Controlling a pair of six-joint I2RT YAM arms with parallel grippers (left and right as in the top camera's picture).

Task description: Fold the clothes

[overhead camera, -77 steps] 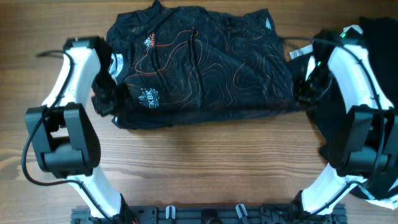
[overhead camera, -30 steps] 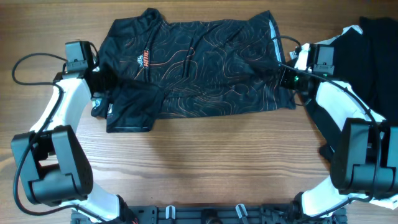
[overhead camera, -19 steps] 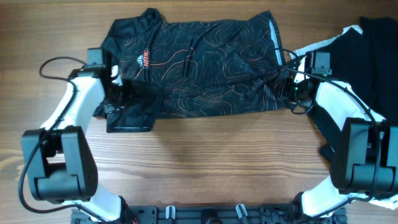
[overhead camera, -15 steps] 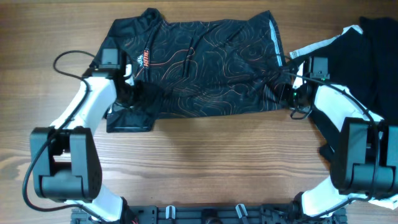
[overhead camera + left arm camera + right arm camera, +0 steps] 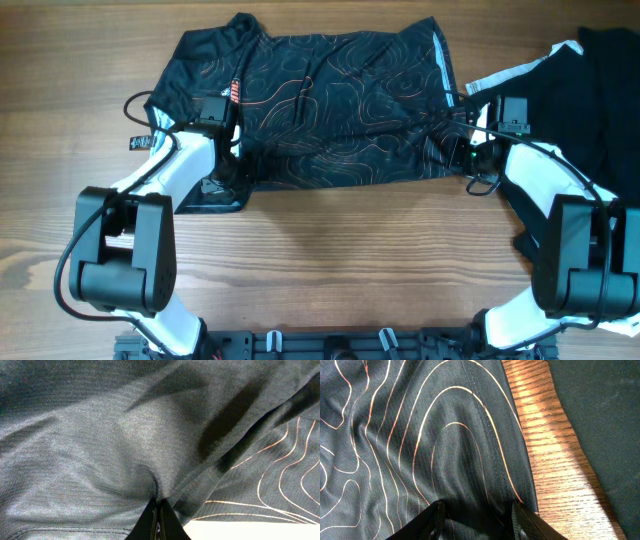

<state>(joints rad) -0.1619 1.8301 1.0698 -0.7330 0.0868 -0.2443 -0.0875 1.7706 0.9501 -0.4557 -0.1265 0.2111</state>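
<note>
While the left gripper [image 5: 159, 521], at the bottom edge of its wrist view, is pressed together on a small pucker of the black jersey [image 5: 320, 110], any lift should be slow so the thin cloth does not slip free. The right gripper [image 5: 477, 515], fingers spread astride the side seam [image 5: 489, 425], probably needs to close before both arms rise together. The jersey lies flat across the upper middle of the table [image 5: 330, 270].

black jersey [image 5: 330, 110] with thin orange-red contour lines, table [image 5: 350, 270] of warm brown wood grain.
</note>
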